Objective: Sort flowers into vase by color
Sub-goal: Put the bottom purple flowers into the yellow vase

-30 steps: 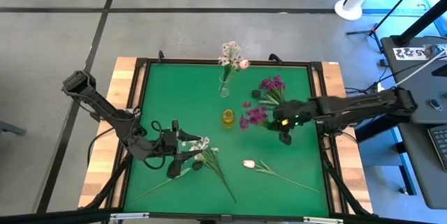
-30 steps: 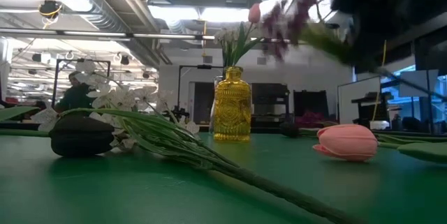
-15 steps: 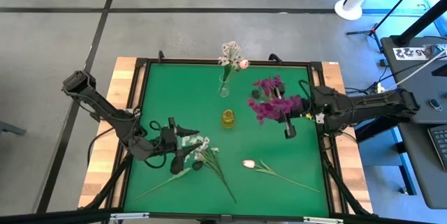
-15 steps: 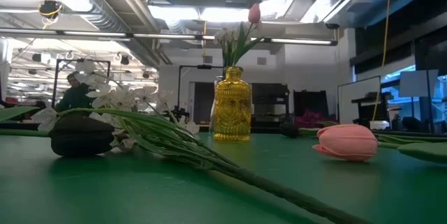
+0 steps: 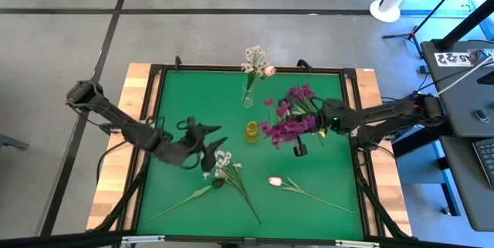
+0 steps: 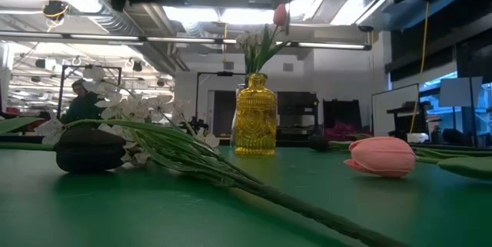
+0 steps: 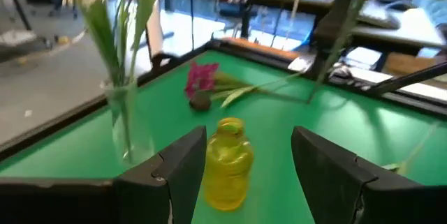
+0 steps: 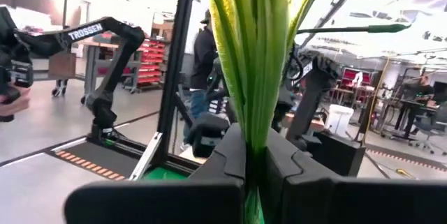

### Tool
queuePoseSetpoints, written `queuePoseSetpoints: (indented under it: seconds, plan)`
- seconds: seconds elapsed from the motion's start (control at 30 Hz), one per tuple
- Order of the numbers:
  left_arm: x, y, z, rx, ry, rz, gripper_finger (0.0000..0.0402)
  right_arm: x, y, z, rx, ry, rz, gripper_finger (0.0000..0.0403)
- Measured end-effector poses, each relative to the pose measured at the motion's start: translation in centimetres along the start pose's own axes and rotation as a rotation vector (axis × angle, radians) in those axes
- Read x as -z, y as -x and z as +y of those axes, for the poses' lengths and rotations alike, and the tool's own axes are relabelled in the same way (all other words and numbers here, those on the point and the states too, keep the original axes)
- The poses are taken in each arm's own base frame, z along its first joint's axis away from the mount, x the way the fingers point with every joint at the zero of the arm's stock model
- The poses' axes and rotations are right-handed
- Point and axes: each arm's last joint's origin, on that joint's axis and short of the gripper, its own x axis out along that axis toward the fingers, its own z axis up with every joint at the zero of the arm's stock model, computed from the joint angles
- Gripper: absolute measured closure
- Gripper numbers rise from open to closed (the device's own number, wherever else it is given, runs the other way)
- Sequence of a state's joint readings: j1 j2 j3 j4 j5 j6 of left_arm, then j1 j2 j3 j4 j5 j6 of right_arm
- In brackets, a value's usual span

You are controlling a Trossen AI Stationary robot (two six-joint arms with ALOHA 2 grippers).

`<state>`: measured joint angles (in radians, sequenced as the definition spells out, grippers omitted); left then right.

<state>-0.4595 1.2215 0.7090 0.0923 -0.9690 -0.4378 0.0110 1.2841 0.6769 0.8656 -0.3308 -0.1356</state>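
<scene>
On the tabletop [image 5: 177,93] a short jar [image 5: 252,130] stands near the middle, with a tall vase [image 5: 248,98] holding stems just behind it toward the far edge. A white spray [image 5: 224,163] lies near-left of the jar and a tulip [image 5: 275,181] lies near-right. Right of the jar, a flower bunch [image 5: 284,129] is held above the surface, with another bunch [image 5: 299,95] lying behind it.

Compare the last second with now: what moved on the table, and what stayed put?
The right gripper, shut on the magenta flowers, lifted the bunch higher beside the yellow vase. The left gripper, open and empty, moved off the white flower and shifted toward the vase. The white flower, the pink tulip, the clear vase and the yellow vase stayed put.
</scene>
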Motion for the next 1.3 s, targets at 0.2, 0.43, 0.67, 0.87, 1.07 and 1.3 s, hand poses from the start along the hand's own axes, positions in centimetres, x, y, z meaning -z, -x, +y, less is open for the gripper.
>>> queuePoseSetpoints:
  seconds: [0.2, 0.43, 0.67, 0.87, 1.07, 1.3]
  plan:
    - [-2.3, -1.2, 2.7, 0.034, 0.034, 0.006, 0.0196, 0.9, 0.2, -2.2, 0.003, -0.008, -0.043, 0.0396]
    - [-4.5, -1.1, 4.9, 0.111, 0.048, -0.024, 0.0196, 2.3, 0.5, -3.9, 0.043, -0.004, -0.015, 0.0395]
    - [-2.6, -1.0, 6.2, 0.142, 0.073, -0.046, 0.0196, 3.6, 0.3, -4.5, 0.041, 0.01, -0.038, 0.0396]
    - [0.3, -0.8, 7.4, 0.184, 0.145, -0.109, 0.0196, 5.1, -0.1, -4.5, 0.038, -0.01, 0.001, 0.0396]
    - [1.2, -0.7, 7.7, 0.186, 0.175, -0.096, 0.0196, 5.4, -0.2, -4.5, 0.041, 0.003, 0.001, 0.0395]
    - [1.0, -0.7, 7.7, 0.201, 0.186, -0.108, 0.0196, 5.0, 0.0, -4.9, 0.072, 0.043, -0.03, 0.0395]
